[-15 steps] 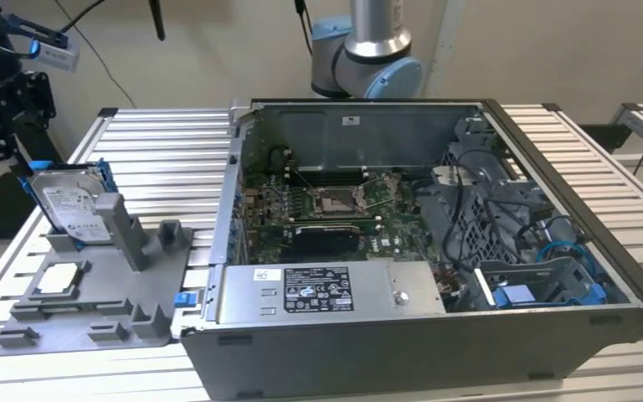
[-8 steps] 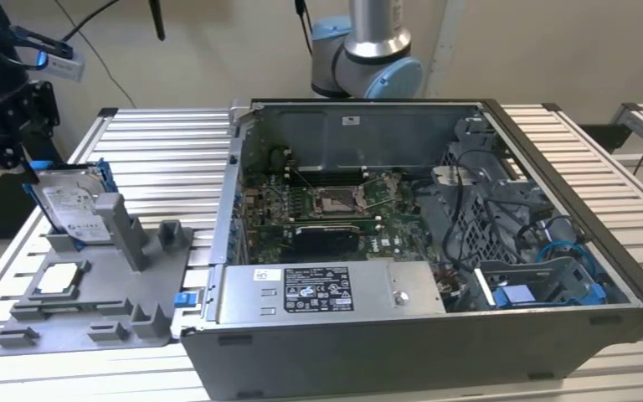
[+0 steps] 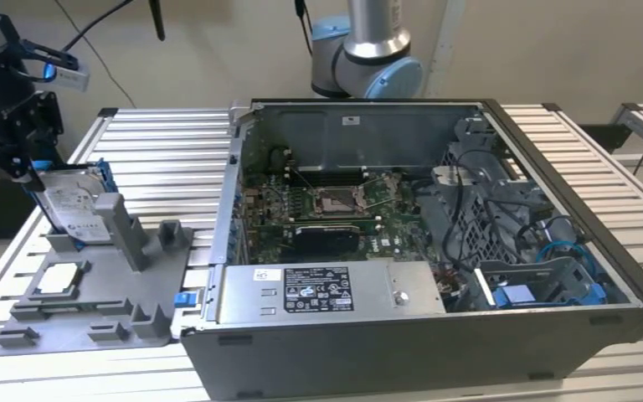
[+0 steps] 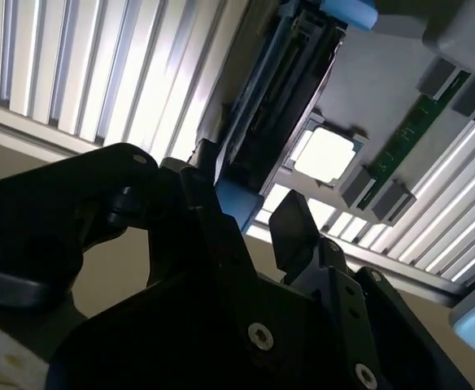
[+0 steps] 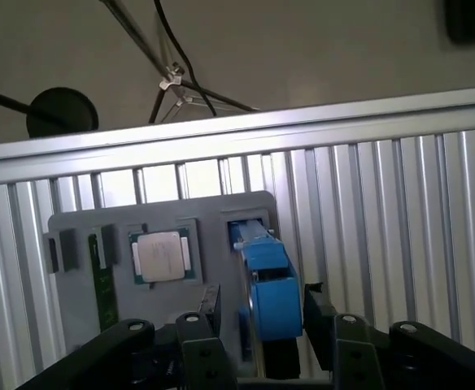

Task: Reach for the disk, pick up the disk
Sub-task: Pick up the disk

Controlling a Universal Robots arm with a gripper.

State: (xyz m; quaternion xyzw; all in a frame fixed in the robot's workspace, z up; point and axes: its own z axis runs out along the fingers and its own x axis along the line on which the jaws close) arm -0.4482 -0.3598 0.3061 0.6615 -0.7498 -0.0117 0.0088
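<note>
The disk [image 3: 73,203] stands on edge in a slot of the grey holder [image 3: 98,314] at the exterior view's left; its silver face carries a white label and its edges are framed in blue. My gripper [image 3: 33,170] hangs right at its upper end. In both wrist views the black fingers [image 5: 211,307] stand on either side of the disk's blue edge [image 5: 268,284]. In the second wrist view one finger [image 4: 211,188] lies against the blue frame [image 4: 237,203] and the other finger [image 4: 291,229] stands a little apart. The gripper is open around the disk.
A square silvery chip [image 5: 163,254] and a green memory stick [image 5: 102,278] lie in the same holder beside the disk. An open computer case [image 3: 589,251] with a grey power supply box [image 3: 321,289] takes up the middle of the slatted metal table [image 3: 165,134].
</note>
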